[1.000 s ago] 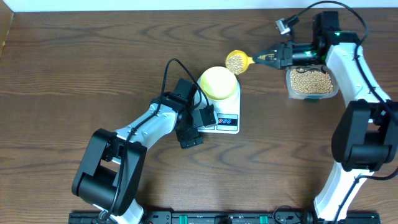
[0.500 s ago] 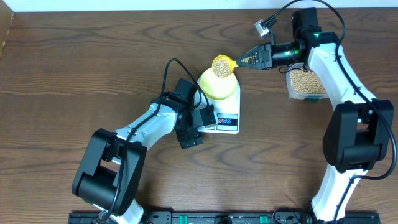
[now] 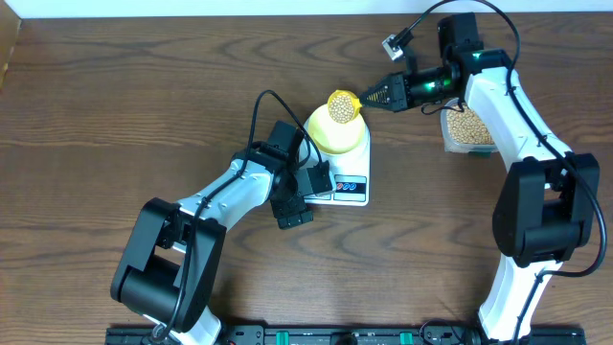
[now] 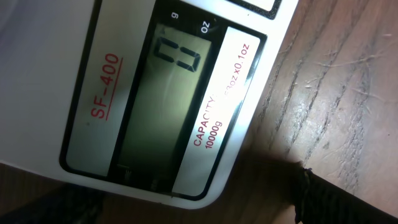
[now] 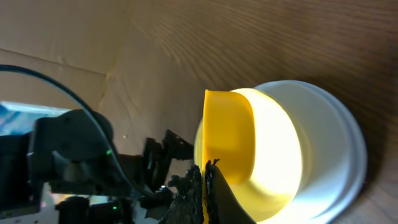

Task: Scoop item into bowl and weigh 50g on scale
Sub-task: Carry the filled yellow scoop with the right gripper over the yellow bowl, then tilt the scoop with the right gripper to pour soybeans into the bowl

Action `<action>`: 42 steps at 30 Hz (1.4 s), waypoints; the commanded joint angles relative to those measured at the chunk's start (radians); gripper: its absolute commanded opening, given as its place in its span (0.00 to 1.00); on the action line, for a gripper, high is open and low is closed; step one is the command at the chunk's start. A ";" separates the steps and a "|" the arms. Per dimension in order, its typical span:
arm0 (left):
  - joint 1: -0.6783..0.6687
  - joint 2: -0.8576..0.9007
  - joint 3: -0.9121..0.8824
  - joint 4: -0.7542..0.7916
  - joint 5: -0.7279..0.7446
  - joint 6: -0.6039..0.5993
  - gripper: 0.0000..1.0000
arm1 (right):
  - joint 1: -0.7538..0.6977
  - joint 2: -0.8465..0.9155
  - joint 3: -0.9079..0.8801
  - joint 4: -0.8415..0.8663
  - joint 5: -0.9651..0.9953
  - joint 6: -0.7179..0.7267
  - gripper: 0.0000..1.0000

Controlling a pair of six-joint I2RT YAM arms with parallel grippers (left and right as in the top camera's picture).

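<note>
Beans: small tan beans (image 3: 338, 105) fill the bright yellow scoop (image 3: 341, 103). More of them lie in the clear tub (image 3: 467, 129) further to the right.
Scoop: it hangs over the far rim of the bowl, and its handle points right toward the right arm. In the right wrist view the scoop (image 5: 230, 137) shows only its outer wall against the bowl.
Bowl: the pale yellow bowl (image 3: 335, 132) stands upright on the platform of the scale. From the overhead view I cannot tell whether there are beans inside it.
Scale: the white scale (image 3: 352, 182) rests on the bench, with its front and coloured buttons toward the near edge. In the left wrist view its grey display (image 4: 165, 106) shows one digit shaped like a zero, beside red print "SF-400".
Right gripper: the right gripper (image 3: 369, 98) has its jaws together, clamped on the scoop handle.
Left gripper: the left gripper (image 3: 292, 211) is low, just beside the left front of the scale. Its jaws stand wide apart and hold nothing.
Bench: the bench (image 3: 115, 105) is dark brown wood with a strong wavy grain.
Room: a pale strip runs along the far edge of the bench, and a black rail along the near edge.
</note>
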 commanded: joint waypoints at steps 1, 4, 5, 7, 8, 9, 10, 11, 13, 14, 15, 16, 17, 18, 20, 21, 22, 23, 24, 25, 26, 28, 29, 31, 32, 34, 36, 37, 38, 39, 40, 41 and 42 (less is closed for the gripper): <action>-0.011 0.060 -0.010 -0.003 0.020 0.031 0.98 | 0.010 -0.048 0.008 0.004 0.058 -0.041 0.01; -0.011 0.060 -0.010 -0.003 0.020 0.031 0.98 | 0.017 -0.071 0.009 0.007 0.071 -0.088 0.01; -0.011 0.060 -0.010 -0.003 0.020 0.031 0.98 | 0.019 -0.077 0.009 0.007 0.072 -0.107 0.01; -0.011 0.060 -0.010 -0.003 0.020 0.031 0.98 | 0.024 -0.081 0.009 0.006 0.072 -0.156 0.01; -0.011 0.060 -0.010 -0.003 0.020 0.031 0.98 | 0.025 -0.081 0.009 0.005 0.072 -0.169 0.01; -0.011 0.060 -0.010 -0.003 0.020 0.031 0.98 | 0.027 -0.081 0.009 0.004 0.072 -0.193 0.01; -0.011 0.060 -0.010 -0.003 0.020 0.031 0.97 | 0.029 -0.081 0.009 0.003 0.072 -0.221 0.01; -0.011 0.060 -0.010 -0.003 0.020 0.031 0.98 | 0.030 -0.081 0.009 0.004 0.072 -0.229 0.01; -0.011 0.060 -0.010 -0.003 0.020 0.031 0.98 | 0.034 -0.081 0.009 0.003 0.073 -0.270 0.01; -0.011 0.060 -0.010 -0.003 0.020 0.031 0.98 | 0.035 -0.081 0.009 0.003 0.082 -0.278 0.01; -0.011 0.060 -0.010 -0.003 0.021 0.031 0.97 | 0.037 -0.081 0.009 0.003 0.092 -0.283 0.01; -0.011 0.060 -0.010 -0.003 0.020 0.031 0.98 | 0.040 -0.081 0.009 0.002 0.105 -0.283 0.01; -0.011 0.060 -0.010 -0.003 0.020 0.031 0.98 | 0.043 -0.081 0.009 0.003 0.119 -0.284 0.01; -0.011 0.060 -0.010 -0.003 0.020 0.031 0.97 | 0.050 -0.081 0.009 0.002 0.124 -0.307 0.01; -0.011 0.060 -0.010 -0.003 0.020 0.031 0.98 | 0.060 -0.085 0.009 0.002 0.125 -0.328 0.01; -0.011 0.060 -0.010 -0.003 0.020 0.031 0.97 | 0.063 -0.089 0.009 0.002 0.129 -0.331 0.01; -0.011 0.060 -0.010 -0.003 0.020 0.031 0.98 | 0.068 -0.093 0.009 0.002 0.150 -0.340 0.01; -0.011 0.060 -0.010 -0.003 0.020 0.031 0.98 | 0.073 -0.101 0.009 0.000 0.189 -0.348 0.01; -0.011 0.060 -0.010 -0.003 0.020 0.031 0.98 | 0.074 -0.105 0.009 0.000 0.203 -0.348 0.01; -0.011 0.060 -0.010 -0.003 0.020 0.031 0.98 | 0.077 -0.112 0.009 0.000 0.238 -0.352 0.01; -0.011 0.060 -0.010 -0.003 0.020 0.031 0.98 | 0.079 -0.119 0.009 0.000 0.255 -0.360 0.01; -0.011 0.060 -0.010 -0.003 0.020 0.031 0.98 | 0.085 -0.136 0.009 -0.001 0.282 -0.383 0.01; -0.011 0.060 -0.010 -0.003 0.020 0.031 0.97 | 0.086 -0.140 0.009 -0.001 0.285 -0.389 0.01; -0.011 0.060 -0.010 -0.003 0.020 0.031 0.98 | 0.092 -0.157 0.009 -0.002 0.307 -0.402 0.01; -0.011 0.060 -0.010 -0.003 0.020 0.031 0.98 | 0.094 -0.164 0.009 -0.011 0.307 -0.426 0.01; -0.011 0.060 -0.010 -0.003 0.020 0.031 0.98 | 0.094 -0.176 0.009 -0.032 0.307 -0.473 0.01; -0.011 0.060 -0.010 -0.003 0.020 0.031 0.97 | 0.098 -0.183 0.009 -0.058 0.307 -0.536 0.01; -0.011 0.060 -0.010 -0.003 0.020 0.031 0.98 | 0.100 -0.187 0.009 -0.065 0.307 -0.559 0.01; -0.011 0.060 -0.010 -0.003 0.020 0.031 0.98 | 0.105 -0.190 0.009 -0.070 0.313 -0.583 0.01; -0.011 0.060 -0.010 -0.003 0.020 0.031 0.98 | 0.109 -0.192 0.009 -0.068 0.329 -0.587 0.01; -0.011 0.060 -0.010 -0.003 0.020 0.031 0.98 | 0.117 -0.193 0.009 -0.067 0.348 -0.595 0.01; -0.011 0.060 -0.010 -0.003 0.020 0.031 0.98 | 0.121 -0.194 0.009 -0.066 0.358 -0.603 0.01; -0.011 0.060 -0.010 -0.003 0.020 0.031 0.97 | 0.134 -0.194 0.009 -0.066 0.380 -0.617 0.01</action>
